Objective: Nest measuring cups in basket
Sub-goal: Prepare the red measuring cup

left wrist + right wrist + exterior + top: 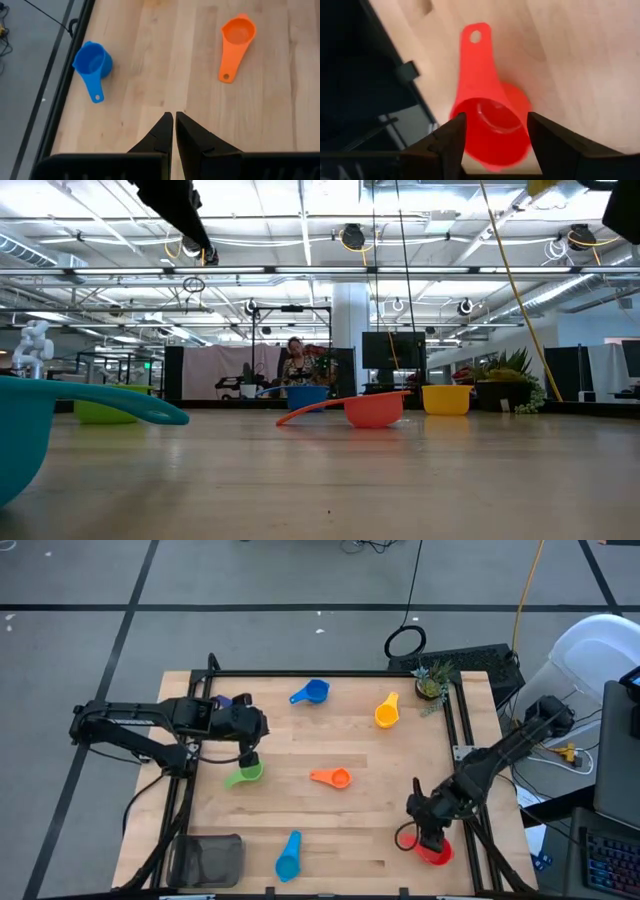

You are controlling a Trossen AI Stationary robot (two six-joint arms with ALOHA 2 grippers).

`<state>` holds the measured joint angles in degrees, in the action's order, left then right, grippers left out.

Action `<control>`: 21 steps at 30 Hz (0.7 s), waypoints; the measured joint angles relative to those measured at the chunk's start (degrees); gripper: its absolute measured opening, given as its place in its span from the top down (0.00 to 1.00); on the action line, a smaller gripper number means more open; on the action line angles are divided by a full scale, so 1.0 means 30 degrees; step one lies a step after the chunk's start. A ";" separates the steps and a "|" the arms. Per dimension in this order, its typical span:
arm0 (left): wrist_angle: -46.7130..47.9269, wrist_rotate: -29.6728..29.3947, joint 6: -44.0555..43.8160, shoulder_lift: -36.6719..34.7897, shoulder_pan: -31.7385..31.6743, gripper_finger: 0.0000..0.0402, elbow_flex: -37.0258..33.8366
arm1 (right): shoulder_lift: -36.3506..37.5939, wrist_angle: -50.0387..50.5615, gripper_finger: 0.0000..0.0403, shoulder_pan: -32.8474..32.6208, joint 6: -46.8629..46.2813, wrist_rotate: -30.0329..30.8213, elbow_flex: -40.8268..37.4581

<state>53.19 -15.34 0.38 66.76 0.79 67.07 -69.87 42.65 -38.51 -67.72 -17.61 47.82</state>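
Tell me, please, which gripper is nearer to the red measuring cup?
Right. The right gripper straddles the red cup at the table's near right corner; the left gripper is across the table, by the green cup.

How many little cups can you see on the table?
6, possibly a purple one hidden under the left arm: blue cup and yellow cup at the back, green cup left, orange cup middle, light blue cup front, red cup front right.

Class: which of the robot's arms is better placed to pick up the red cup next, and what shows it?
The right. Its right gripper has open fingers either side of the red cup. The left gripper is shut, far across the table.
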 joint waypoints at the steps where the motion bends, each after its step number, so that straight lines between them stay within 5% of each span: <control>1: 0.0000 -0.0041 0.0007 0.0000 0.0004 0.93 0.0000 | 0.0007 0.0228 0.50 -0.0212 -0.0051 0.0320 -0.0002; 21: -0.0066 -0.0420 0.0132 0.0000 -0.0004 0.93 0.0000 | -0.0835 0.2495 0.50 -0.3453 -0.0097 0.1932 -0.0024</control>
<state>52.99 -16.60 0.78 66.76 0.78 67.07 -72.38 50.14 -48.87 -68.01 -11.81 47.75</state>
